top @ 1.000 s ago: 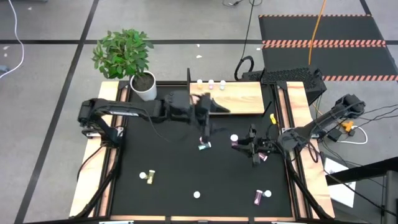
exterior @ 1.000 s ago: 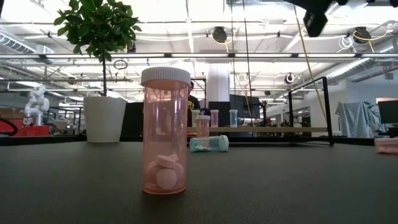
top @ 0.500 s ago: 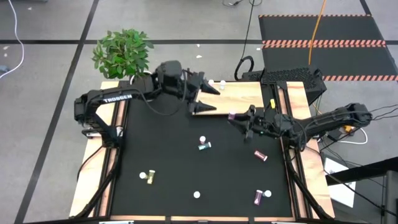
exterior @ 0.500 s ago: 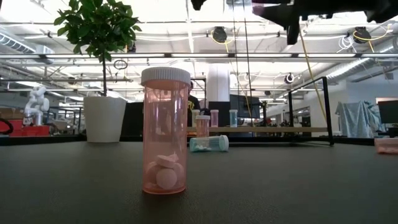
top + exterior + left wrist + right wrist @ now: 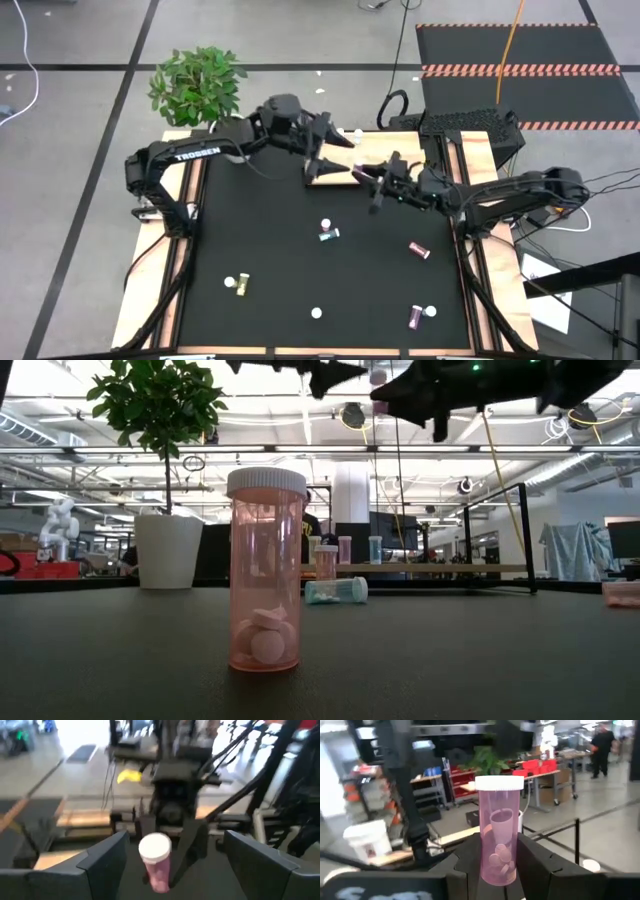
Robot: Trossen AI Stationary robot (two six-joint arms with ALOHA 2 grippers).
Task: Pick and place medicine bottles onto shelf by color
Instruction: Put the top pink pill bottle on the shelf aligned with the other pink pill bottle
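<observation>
1. Grippers are meeting above the table's far edge, where the right gripper (image 5: 362,176) is clamping a magenta bottle (image 5: 498,829) by its lower body and holding it upright in the air, just in front of the shelf (image 5: 400,158).
2. Facing it, the left gripper (image 5: 330,152) is hanging with its fingers spread wide and nothing between them; its wrist view is looking straight at the carried bottle (image 5: 155,861).
3. Pills are showing through the bottle's clear pink wall, so it is probably light, rigid plastic; the smooth round body could twist or slip in a loose pinch, and a grip on the middle of the body, below the white cap, looks the safest hold.
4. Three small bottles are standing in a row at the shelf's far edge (image 5: 340,133), their colours too small to read from above.
5. Six more are waiting on the black table (image 5: 260,240): a teal one (image 5: 327,235) lying near the middle, a magenta one (image 5: 419,250) lying toward the right edge, a yellow-green one (image 5: 236,284) toward the near left corner, a pink one (image 5: 265,568) standing at the near edge, and a purple one (image 5: 415,318) with a white cap (image 5: 431,311) just beside it near the near right corner.
6. Foliage of a potted plant (image 5: 199,83) is filling the far left corner.
</observation>
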